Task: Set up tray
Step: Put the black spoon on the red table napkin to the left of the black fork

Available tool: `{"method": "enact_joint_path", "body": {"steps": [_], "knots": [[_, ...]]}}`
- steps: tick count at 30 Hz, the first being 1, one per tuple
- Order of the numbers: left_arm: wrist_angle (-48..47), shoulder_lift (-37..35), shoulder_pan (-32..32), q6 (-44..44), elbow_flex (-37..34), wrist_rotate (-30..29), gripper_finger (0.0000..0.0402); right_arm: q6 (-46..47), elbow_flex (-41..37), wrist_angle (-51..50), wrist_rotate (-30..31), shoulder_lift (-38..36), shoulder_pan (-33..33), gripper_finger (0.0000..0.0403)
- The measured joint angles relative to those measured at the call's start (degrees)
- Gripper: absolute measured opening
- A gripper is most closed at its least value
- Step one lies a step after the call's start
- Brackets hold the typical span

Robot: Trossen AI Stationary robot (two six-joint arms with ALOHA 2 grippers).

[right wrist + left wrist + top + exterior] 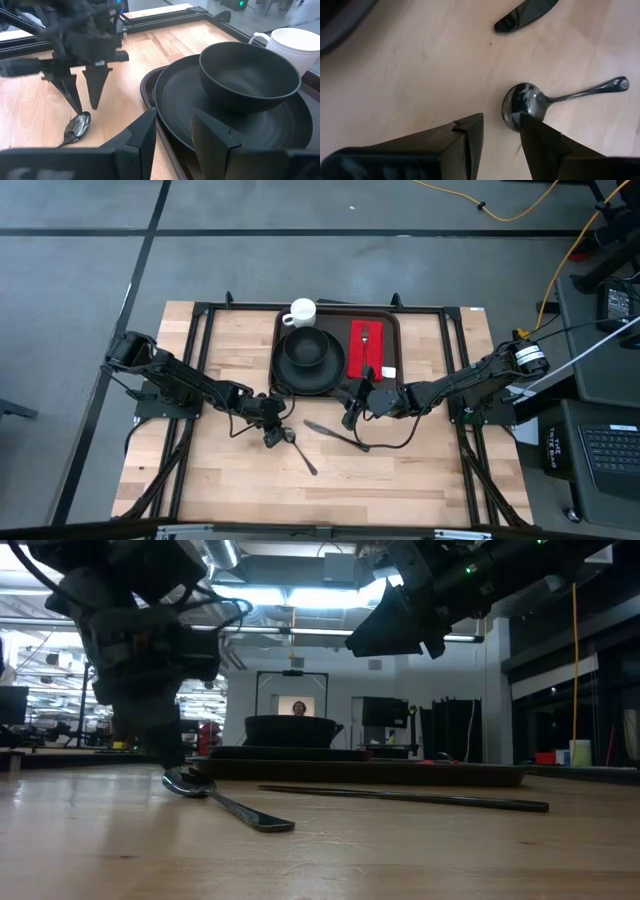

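A metal spoon (303, 455) lies flat on the wooden table, its bowl (520, 102) toward the left arm. My left gripper (501, 120) is open, slanting down over that bowl, with one fingertip at the bowl's rim. A dark knife (335, 435) lies on the table between the two grippers. My right gripper (172, 117) is open and holds nothing, hovering above the table at the near edge of the brown tray (335, 320). On the tray are a black plate (330, 370) with a black bowl (305, 348), a white mug (300, 312) and a red napkin (378, 345) with a fork (366, 335). My left gripper has one fingertip (526, 125) at the rim of the spoon's bowl (512, 107), coming slanting from above. I cannot tell whether it touches. The other finger stands apart over bare wood. The spoon lies flat on the table.
Black frame rails (200, 340) run along the table's left, right and far sides. Bare wood lies toward the near edge (320, 500). Beyond the table the low view shows a room with a person far off.
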Motion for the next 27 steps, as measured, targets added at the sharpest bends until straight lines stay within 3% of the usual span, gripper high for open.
{"method": "enact_joint_path", "body": {"steps": [8,27], "knots": [[4.40,2.82,0.00,1.50,-0.02,2.54,0.0115,0.09,0.02,0.15,0.02,0.00,0.01,0.0124],[4.75,4.72,0.00,1.61,0.12,4.45,0.0101,0.06,0.02,0.31,0.01,0.00,0.00,0.0124]]}}
